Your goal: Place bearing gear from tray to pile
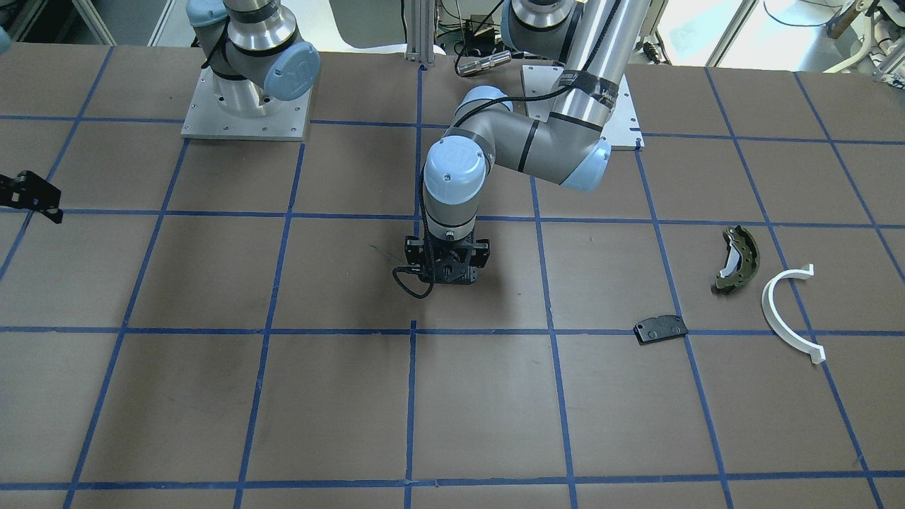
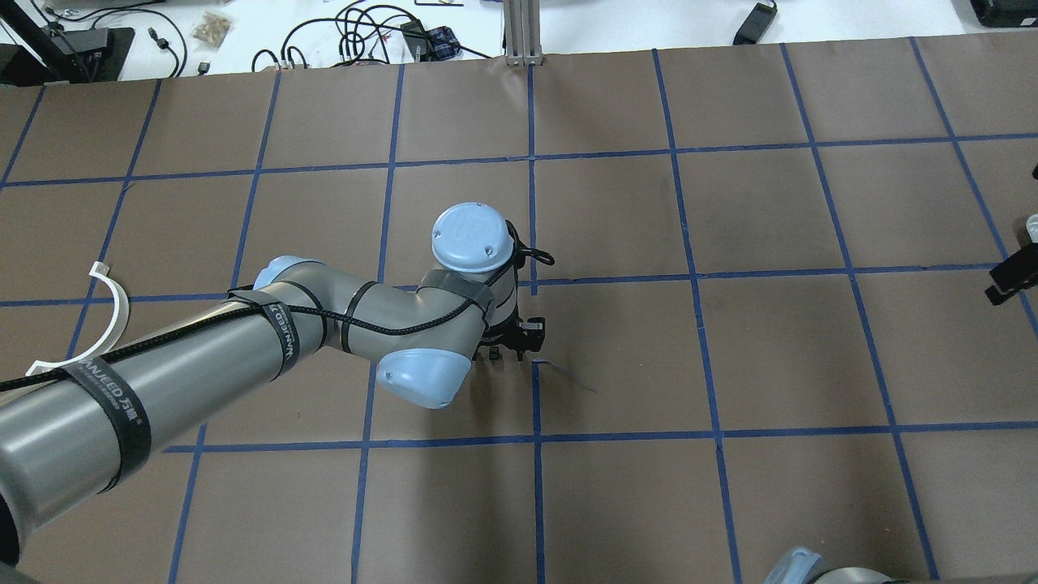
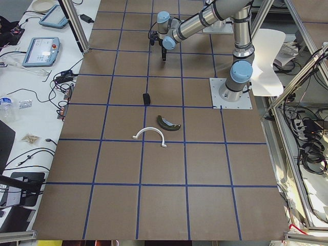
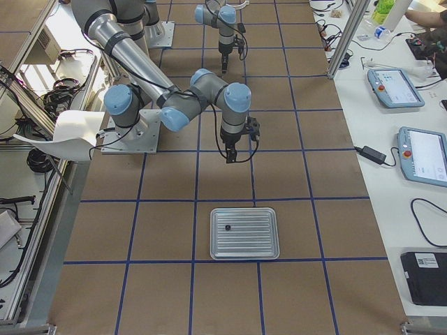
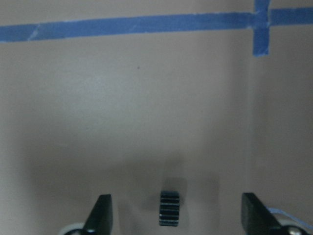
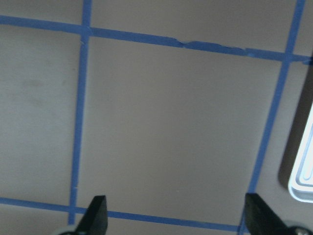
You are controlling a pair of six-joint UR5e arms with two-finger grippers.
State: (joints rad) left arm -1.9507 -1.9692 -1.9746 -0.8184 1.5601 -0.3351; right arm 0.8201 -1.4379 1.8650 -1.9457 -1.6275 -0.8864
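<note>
**A:** What lies around the left gripper point(image 1: 445, 272), reading the front-facing view left to right?

**B:** Well apart from it, at that view's left edge, hangs the right gripper point(image 6: 176, 220). Farther from it again lies the ribbed metal tray point(image 4: 255, 241), with a small dark speck point(image 4: 228, 227) on it that is too small to name. On the other side, also well apart from the left gripper, is the pile point(image 1: 725, 283). First comes the black pad point(image 1: 661, 329), then the olive-green shoe point(image 1: 746, 258), and last the white half-ring point(image 1: 768, 305). They lie near each other, none touching.

**A:** What stands in the way?

**B:** Between the left gripper and the pad runs brown table point(image 1: 212, 396) crossed by blue tape lines point(image 1: 411, 403). In the overhead view the left forearm point(image 2: 162, 365) covers the pad and shoe, and only the half-ring shows beside it.

**A:** And the fingers?

**B:** The left gripper's fingers point(image 5: 101, 215) stand wide apart and grip nothing. The right gripper's are spread just as wide above the table, also holding nothing. The tray's corner shows at the right edge of its wrist view.

**A:** Where is the bearing gear?

**B:** The bearing gear point(image 5: 170, 208) is directly under the left gripper, a small dark toothed piece against the table. It sits between the two fingers, somewhat nearer the one on the wrist view's left, and touches neither. That view is blurred, so its exact pose is hard to tell.
</note>
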